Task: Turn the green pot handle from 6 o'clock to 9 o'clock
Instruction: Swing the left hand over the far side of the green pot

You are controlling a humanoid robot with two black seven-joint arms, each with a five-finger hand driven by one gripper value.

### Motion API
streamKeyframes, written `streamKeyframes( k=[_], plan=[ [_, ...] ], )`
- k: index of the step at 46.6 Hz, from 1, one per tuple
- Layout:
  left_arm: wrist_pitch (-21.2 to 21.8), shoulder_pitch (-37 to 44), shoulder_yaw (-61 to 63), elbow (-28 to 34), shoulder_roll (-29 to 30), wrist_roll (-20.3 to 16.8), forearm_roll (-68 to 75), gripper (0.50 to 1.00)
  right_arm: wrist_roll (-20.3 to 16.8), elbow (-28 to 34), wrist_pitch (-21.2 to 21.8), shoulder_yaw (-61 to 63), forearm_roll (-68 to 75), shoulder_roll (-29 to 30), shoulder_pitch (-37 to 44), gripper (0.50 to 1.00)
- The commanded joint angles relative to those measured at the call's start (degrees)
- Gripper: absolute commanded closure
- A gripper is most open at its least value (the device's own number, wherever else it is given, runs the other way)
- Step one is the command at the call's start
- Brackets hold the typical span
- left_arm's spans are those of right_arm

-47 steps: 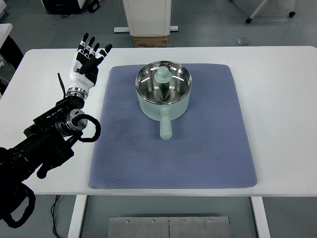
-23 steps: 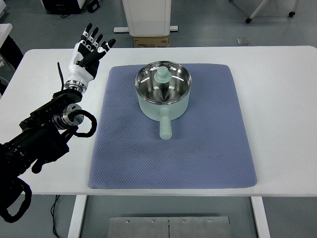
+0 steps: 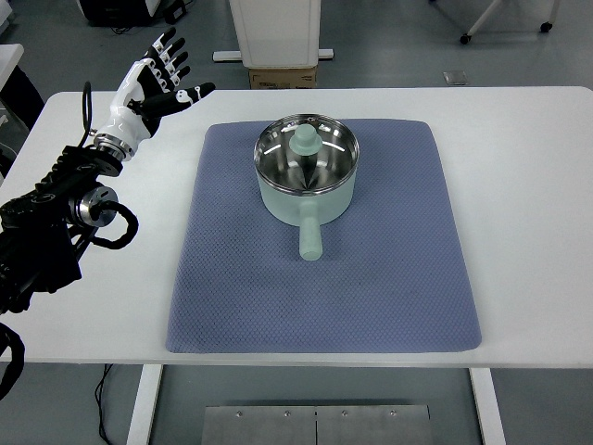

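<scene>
On the blue mat [image 3: 371, 278], upper middle: green pot [image 3: 306, 176], lidded, handle [image 3: 309, 236] pointing toward the camera | left hand [image 3: 153, 83] over the table's [image 3: 528, 185] far-left corner, fingers spread, empty, well apart | nothing between them

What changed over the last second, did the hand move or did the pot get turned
The left hand moved up and left in the picture, away from the pot, toward the table's far left corner, fingers spread and holding nothing; its arm drew back toward the left edge. Nothing was grasped or released. The pot stayed put on the mat, lid on, handle pointing at 6 o'clock.
</scene>
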Motion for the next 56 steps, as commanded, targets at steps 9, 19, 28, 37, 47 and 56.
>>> streamKeyframes(
  k=[9,19,28,37,47,56],
  plan=[
    [-4.1,-2.8,0.4,0.0,4.2,0.0,5.6,0.500,0.0,0.0,0.0,0.0,0.0,0.0,0.0,0.500],
    [-5.8,-4.3,1.1,-1.3,5.3,-0.2,16.6,0.500,0.0,0.0,0.0,0.0,0.0,0.0,0.0,0.500],
    [-5.8,-6.0,1.2,-6.7,7.3,-0.2,25.3,0.500,0.0,0.0,0.0,0.0,0.0,0.0,0.0,0.500],
    [-5.8,-8.5,1.7,-17.1,12.1,-0.2,30.2,0.500,0.0,0.0,0.0,0.0,0.0,0.0,0.0,0.500],
    [-5.9,-10.4,3.0,-23.1,13.1,-0.2,37.9,0.500,0.0,0.0,0.0,0.0,0.0,0.0,0.0,0.500],
    [-6.6,-10.9,3.0,-27.2,13.2,-0.2,44.7,0.500,0.0,0.0,0.0,0.0,0.0,0.0,0.0,0.500]
  ],
)
